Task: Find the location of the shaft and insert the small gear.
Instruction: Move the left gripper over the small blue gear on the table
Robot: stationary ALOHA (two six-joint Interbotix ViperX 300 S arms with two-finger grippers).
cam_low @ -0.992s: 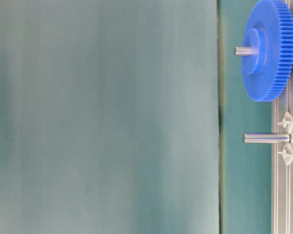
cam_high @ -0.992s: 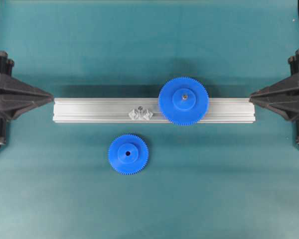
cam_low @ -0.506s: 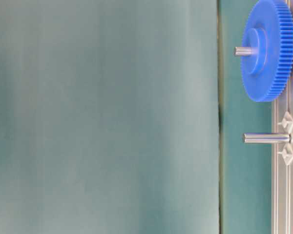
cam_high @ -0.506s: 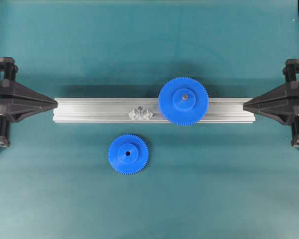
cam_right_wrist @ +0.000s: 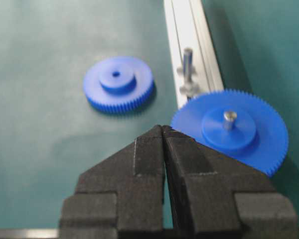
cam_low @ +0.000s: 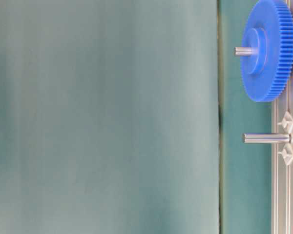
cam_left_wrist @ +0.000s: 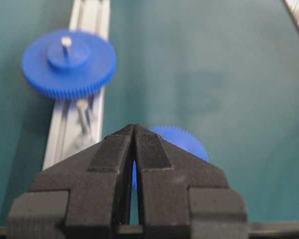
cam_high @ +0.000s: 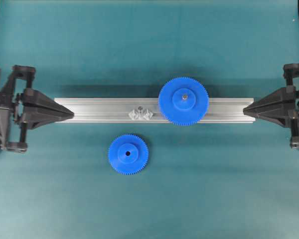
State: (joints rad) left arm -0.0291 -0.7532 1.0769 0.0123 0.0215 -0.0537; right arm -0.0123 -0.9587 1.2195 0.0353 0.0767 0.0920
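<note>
Because the shaft (cam_high: 140, 108) stands upright in the aluminium rail (cam_high: 99, 110) just beside the large gear (cam_high: 183, 100), it fixes where the small gear (cam_high: 128, 154) has to end up — close enough, by my judgement, for the two sets of teeth to mesh. The large gear is already seated on its own pin, whose grey tip shows through the hub, so the free pin with its glinting base is the only open post. The small gear lies flat on the teal mat (cam_high: 214, 189), hub up and centre hole showing, near the rail on its camera-side and apart from everything else; lying that way it offers its rim for a pinch from above. Neither arm touches it. The left gripper (cam_high: 70, 114) has its fingers pressed together and empty, its tip over the rail's left end, and the right gripper (cam_high: 246, 107) is likewise pressed together at the rail's right end — both well above the table and pointing inward along the rail. The task looks barely begun: the gear must first be picked up, then lowered squarely so its narrow hole meets the slim pin.
</note>
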